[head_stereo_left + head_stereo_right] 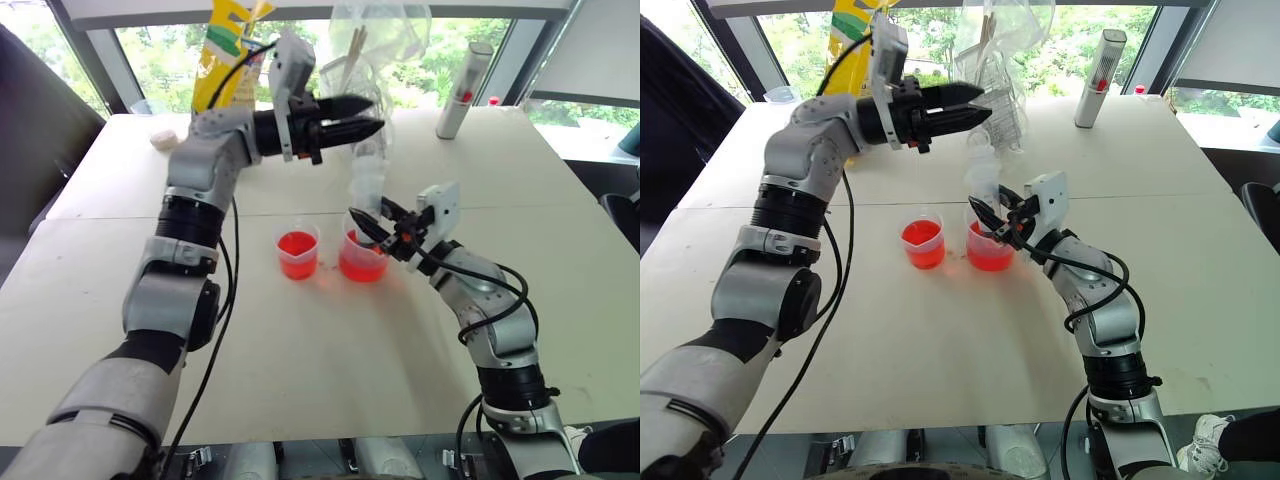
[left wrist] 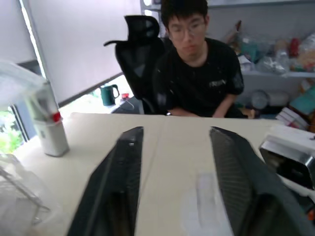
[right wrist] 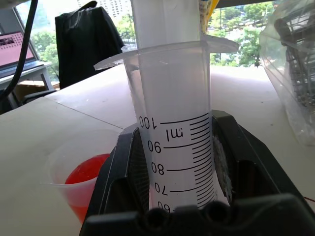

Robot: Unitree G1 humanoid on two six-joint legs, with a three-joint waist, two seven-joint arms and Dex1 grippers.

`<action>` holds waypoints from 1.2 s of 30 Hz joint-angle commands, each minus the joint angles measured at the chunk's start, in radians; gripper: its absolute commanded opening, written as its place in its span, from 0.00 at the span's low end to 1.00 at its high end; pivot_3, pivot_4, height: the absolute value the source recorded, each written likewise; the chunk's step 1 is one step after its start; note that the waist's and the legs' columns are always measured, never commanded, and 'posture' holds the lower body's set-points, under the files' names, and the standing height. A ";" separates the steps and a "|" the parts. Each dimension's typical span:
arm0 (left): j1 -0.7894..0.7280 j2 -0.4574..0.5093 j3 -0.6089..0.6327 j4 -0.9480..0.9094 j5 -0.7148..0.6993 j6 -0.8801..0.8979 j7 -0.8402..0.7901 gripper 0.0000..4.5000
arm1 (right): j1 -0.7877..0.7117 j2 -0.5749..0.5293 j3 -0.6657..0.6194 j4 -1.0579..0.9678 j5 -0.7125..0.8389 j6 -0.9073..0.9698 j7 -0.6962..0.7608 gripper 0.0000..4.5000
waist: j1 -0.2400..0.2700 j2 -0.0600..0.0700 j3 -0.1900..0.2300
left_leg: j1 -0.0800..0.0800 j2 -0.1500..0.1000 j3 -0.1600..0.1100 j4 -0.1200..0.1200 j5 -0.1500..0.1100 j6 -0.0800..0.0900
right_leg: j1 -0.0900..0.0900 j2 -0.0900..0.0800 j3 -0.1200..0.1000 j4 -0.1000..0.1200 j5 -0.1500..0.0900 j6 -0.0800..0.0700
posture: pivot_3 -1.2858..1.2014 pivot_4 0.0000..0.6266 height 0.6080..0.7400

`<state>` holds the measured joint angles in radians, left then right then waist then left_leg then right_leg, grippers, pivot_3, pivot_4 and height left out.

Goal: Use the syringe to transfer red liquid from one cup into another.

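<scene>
Two cups (image 1: 298, 252) of red liquid, one syringe (image 3: 172, 128), one white bottle (image 1: 462, 92)

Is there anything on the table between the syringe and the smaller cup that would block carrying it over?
Nothing visible does. The right gripper holds the syringe upright over the larger cup. The smaller cup stands right beside it, with a narrow strip of bare table between them. The left gripper hangs open, higher up and farther back.

Clear syringe (image 3: 172, 123) with black scale marks, 100 down to 60, sits between the right gripper's (image 1: 372, 226) black fingers. Beside that gripper, both clear cups, the larger cup (image 1: 362, 262) and smaller cup (image 1: 297, 252), hold bright red-orange liquid (image 1: 297, 247). Table (image 1: 330, 350) pale beige.
</scene>
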<state>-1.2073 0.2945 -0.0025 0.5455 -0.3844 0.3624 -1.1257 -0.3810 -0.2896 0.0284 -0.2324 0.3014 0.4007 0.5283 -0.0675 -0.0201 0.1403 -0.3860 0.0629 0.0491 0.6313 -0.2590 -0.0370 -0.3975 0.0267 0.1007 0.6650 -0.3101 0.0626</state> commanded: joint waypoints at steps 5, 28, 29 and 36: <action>0.073 0.067 0.049 -0.127 -0.047 0.050 0.006 0.98 | -0.029 0.003 -0.007 -0.033 0.018 0.017 -0.011 0.31 | -0.001 0.000 0.000 | 0.001 0.000 0.000 0.000 0.000 0.000 | 0.001 -0.001 0.000 0.000 0.000 0.000 | 0.52 0.24 0.99; 0.208 0.375 0.182 -0.268 -0.138 0.205 0.007 0.98 | -0.347 0.112 0.060 0.003 0.105 0.032 0.028 0.31 | -0.001 0.000 0.000 | -0.001 0.001 0.000 0.000 0.000 0.000 | -0.002 -0.003 -0.001 0.001 0.000 0.000 | 0.52 0.24 0.99; 0.208 0.379 0.184 -0.275 -0.142 0.209 0.009 0.98 | -0.341 0.128 0.073 0.026 0.096 0.015 0.032 0.31 | -0.001 0.000 0.000 | -0.001 0.002 0.000 0.000 0.000 0.000 | -0.001 -0.003 -0.001 0.001 0.000 0.000 | 0.52 0.24 0.99; 0.179 0.402 0.231 -0.329 -0.242 0.308 0.015 0.98 | -0.302 0.181 0.126 0.150 0.050 -0.087 0.065 0.31 | -0.001 0.000 0.000 | -0.002 0.001 0.000 0.001 0.000 0.000 | -0.002 -0.005 -0.002 0.000 0.000 0.000 | 0.52 0.24 0.99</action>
<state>-0.9874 0.6778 0.1879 0.2625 -0.5809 0.6468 -1.1104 -0.6697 -0.1208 0.1592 -0.0670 0.3555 0.3552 0.5867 -0.0685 -0.0200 0.1405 -0.3882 0.0642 0.0488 0.6321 -0.2588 -0.0374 -0.3992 0.0220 0.0989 0.6656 -0.3100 0.0625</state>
